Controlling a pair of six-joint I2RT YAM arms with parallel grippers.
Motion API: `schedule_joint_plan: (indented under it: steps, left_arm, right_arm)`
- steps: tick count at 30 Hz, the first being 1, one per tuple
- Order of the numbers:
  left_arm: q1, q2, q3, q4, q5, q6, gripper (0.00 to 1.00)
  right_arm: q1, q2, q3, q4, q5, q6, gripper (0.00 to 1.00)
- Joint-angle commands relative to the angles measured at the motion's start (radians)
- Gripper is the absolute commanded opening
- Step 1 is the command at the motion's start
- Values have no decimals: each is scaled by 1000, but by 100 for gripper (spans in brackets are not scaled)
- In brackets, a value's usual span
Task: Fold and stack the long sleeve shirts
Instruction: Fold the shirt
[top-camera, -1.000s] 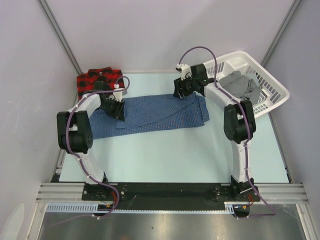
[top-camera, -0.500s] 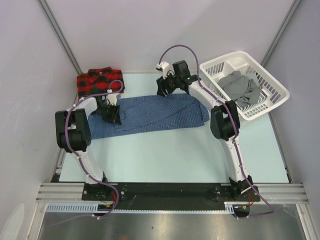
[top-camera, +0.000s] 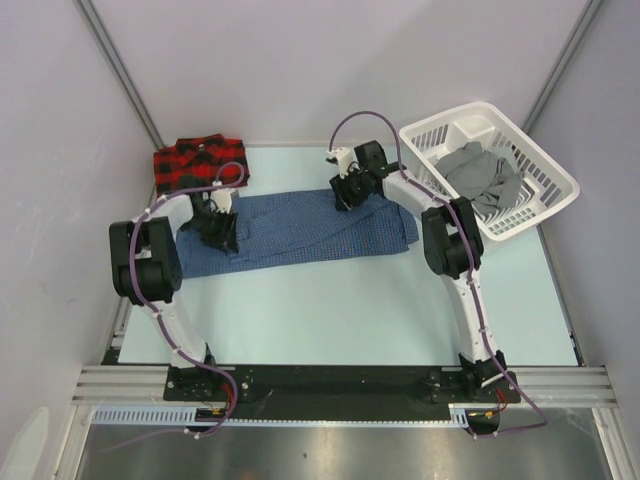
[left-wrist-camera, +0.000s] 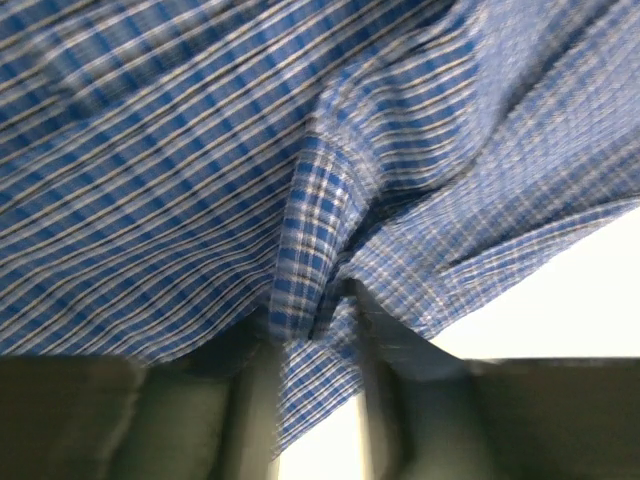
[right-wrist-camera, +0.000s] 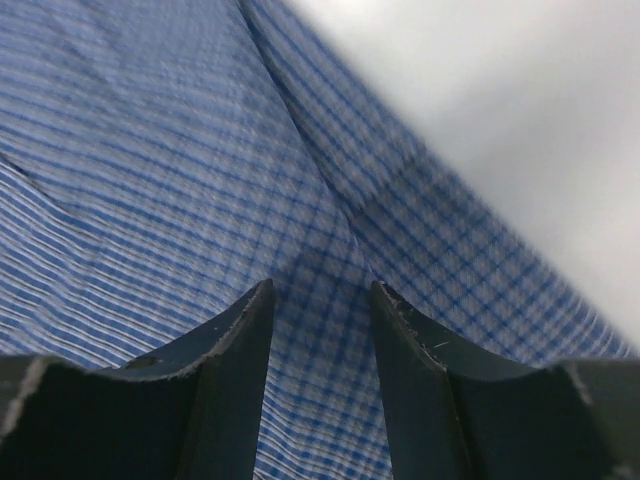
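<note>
The dark blue fine-check shirt (top-camera: 310, 228) lies spread across the middle of the table. My left gripper (top-camera: 221, 230) sits on its left part, shut on a pinched fold of the blue cloth (left-wrist-camera: 200, 150), with the jaws (left-wrist-camera: 315, 310) closed around the ridge. My right gripper (top-camera: 348, 192) is at the shirt's far edge, just above the cloth. Its fingers (right-wrist-camera: 320, 290) are apart, with flat blue cloth (right-wrist-camera: 150, 150) showing between them. The red-and-black plaid shirt (top-camera: 198, 161) lies folded at the back left corner.
A white laundry basket (top-camera: 540, 165) holding grey clothes (top-camera: 482, 172) stands at the back right, partly off the table. The pale table (top-camera: 350, 310) stretches in front of the blue shirt. Walls close in on the left, back and right.
My right gripper swung left along the shirt's far edge, then came back a little and lower onto the cloth. My left gripper shifted slightly left, still holding the fold.
</note>
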Motion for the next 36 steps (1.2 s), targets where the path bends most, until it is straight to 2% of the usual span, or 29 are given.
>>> schedule_joint_plan:
  steps: [1, 4, 7, 8, 9, 10, 13, 16, 21, 25, 28, 33, 36]
  left_arm:
    - [14, -72, -17, 24, -205, 12, 50]
    - [37, -97, 0, 49, -265, -1, 61]
    - [57, -132, 37, 43, -219, 31, 71]
    - [58, -141, 57, 35, -186, 55, 76]
    - [55, -137, 81, 18, -141, 124, 86]
    - [55, -126, 156, -5, -114, 159, 88]
    - [52, -26, 346, -187, -46, 261, 88]
    - [42, 50, 442, -279, -4, 338, 89]
    - [25, 93, 448, -257, -93, 374, 89]
    - [2, 257, 650, -278, -179, 414, 87]
    - [-9, 313, 736, -267, -231, 453, 86]
    - [-11, 379, 781, -243, -271, 463, 85]
    - [-8, 382, 763, -231, -283, 463, 84]
  right_arm:
    - [-13, -105, -46, -32, 70, -31, 47]
    - [-25, -164, -93, -55, 85, -22, 48]
    - [-28, -256, -141, -105, 76, -5, 51]
    - [-30, -283, -188, -113, 72, 10, 54]
    - [-33, -316, -214, -119, 66, 13, 54]
    - [-34, -345, -241, -136, 53, 18, 55]
    - [-33, -453, -371, -149, 40, 24, 56]
    - [-19, -539, -498, -153, 58, -22, 54]
    - [24, -584, -623, -130, 121, -73, 52]
    - [36, -542, -658, -87, 159, -76, 55]
    - [55, -501, -664, -52, 226, -117, 57]
    - [72, -450, -673, 2, 306, -212, 57]
    - [75, -413, -673, 15, 331, -267, 54]
